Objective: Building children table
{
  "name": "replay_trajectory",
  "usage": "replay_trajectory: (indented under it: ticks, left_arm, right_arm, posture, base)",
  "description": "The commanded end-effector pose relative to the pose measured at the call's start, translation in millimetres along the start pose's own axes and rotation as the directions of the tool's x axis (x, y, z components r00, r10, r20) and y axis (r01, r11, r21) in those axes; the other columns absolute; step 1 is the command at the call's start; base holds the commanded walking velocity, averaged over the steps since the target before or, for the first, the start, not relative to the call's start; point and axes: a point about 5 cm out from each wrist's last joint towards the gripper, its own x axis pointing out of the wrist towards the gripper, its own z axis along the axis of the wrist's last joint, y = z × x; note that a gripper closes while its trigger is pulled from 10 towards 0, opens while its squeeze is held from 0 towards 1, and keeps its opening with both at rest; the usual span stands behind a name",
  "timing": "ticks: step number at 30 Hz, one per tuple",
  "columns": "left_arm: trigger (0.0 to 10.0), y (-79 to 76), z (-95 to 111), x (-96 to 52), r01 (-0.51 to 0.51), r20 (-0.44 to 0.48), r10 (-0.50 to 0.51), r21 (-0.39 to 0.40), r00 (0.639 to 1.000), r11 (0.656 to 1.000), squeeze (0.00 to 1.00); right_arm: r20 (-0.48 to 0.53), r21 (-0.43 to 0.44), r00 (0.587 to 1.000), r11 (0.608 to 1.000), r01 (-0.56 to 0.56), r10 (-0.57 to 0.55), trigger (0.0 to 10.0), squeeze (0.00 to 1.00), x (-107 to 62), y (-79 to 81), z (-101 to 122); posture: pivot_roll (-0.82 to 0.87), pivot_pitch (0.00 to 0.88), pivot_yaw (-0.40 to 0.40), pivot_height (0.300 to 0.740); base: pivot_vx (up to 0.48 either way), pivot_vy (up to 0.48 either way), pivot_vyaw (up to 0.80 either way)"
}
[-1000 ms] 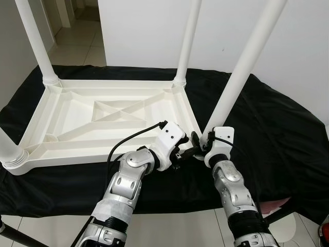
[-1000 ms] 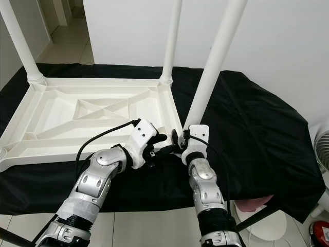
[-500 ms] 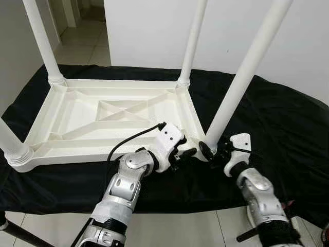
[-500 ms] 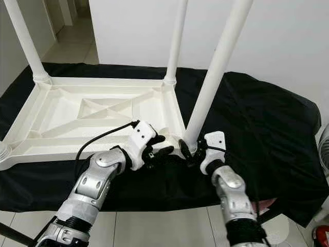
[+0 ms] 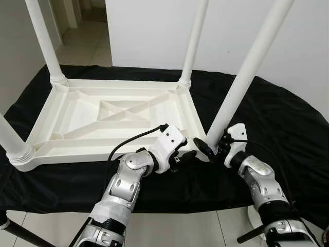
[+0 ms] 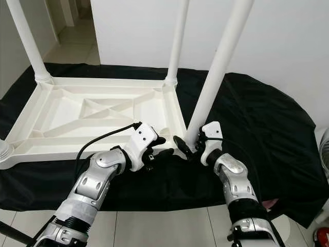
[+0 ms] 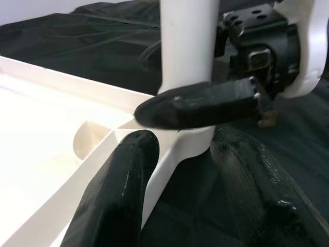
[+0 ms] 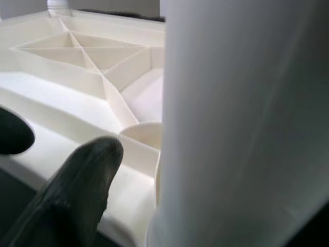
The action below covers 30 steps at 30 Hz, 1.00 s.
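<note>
Left eye view: upturned white ribbed plastic table top (image 5: 110, 116) lies on black cloth-covered worktop (image 5: 288, 123), underside up so legs go in. I've got right hand (image 5: 209, 149) pinching base of smooth white round leg (image 5: 247, 72) at near-right corner socket, prob. seating it. Left hand (image 5: 186, 153) spread, fingers just beside that corner, bracing. Three other legs stand upright.

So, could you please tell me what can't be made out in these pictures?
- Tops of the table legs: cut off by the upper edge of both eye views.
- Whether the near right leg is fully seated in the tabletop: the right hand covers its base.
- Right hand: its far finger is hidden behind the leg.
</note>
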Motion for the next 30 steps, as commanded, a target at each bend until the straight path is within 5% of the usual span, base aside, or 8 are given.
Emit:
replay_trajectory:
  ticks: [1, 4, 5, 20, 30]
  left_arm:
    - [10.0, 5.7, -2, -0.4, -0.13, -0.011, 0.13, 0.001, 0.991, 0.991, 0.0]
    - [10.0, 6.2, -2, -0.7, -0.131, -0.012, 0.131, 0.003, 0.991, 0.991, 0.0]
    - [10.0, 7.5, -1, -0.9, -0.135, -0.012, 0.135, 0.008, 0.991, 0.991, 0.0]
    - [10.0, 7.8, 4, 1.6, -0.129, -0.001, 0.129, 0.012, 0.992, 0.992, 0.0]
    - [10.0, 3.8, 3, 3.3, -0.113, -0.003, 0.113, 0.004, 0.994, 0.994, 0.0]
  right_arm:
    - [-0.017, -0.005, 1.0, 1.0, 0.0, 0.0, 10.0, 0.0, 2.2, 1.1, -5]
    - [-0.022, -0.01, 1.0, 1.0, -0.007, 0.007, 10.0, 0.0, 6.3, 3.8, -6]
    - [-0.046, -0.024, 0.999, 1.0, -0.013, 0.012, 0.0, 0.0, 7.6, 5.1, -9]
    - [-0.094, -0.021, 0.992, 0.997, 0.078, -0.08, 0.0, 0.0, -0.6, -8.6, -20]
    - [-0.054, -0.006, 0.971, 0.972, 0.234, -0.233, 0.0, 0.0, 6.3, 7.6, -19]
  posture:
    - [0.06, 0.0, -0.06, 0.74]
    - [0.07, 0.0, -0.063, 0.74]
    - [0.09, 0.0, -0.071, 0.74]
    - [0.07, 0.0, -0.067, 0.74]
    - [0.06, 0.0, -0.059, 0.74]
  base:
    - [0.0, 0.0, 0.0]
    - [0.0, 0.0, 0.0]
    - [0.0, 0.0, 0.0]
    - [0.0, 0.0, 0.0]
    - [0.0, 0.0, 0.0]
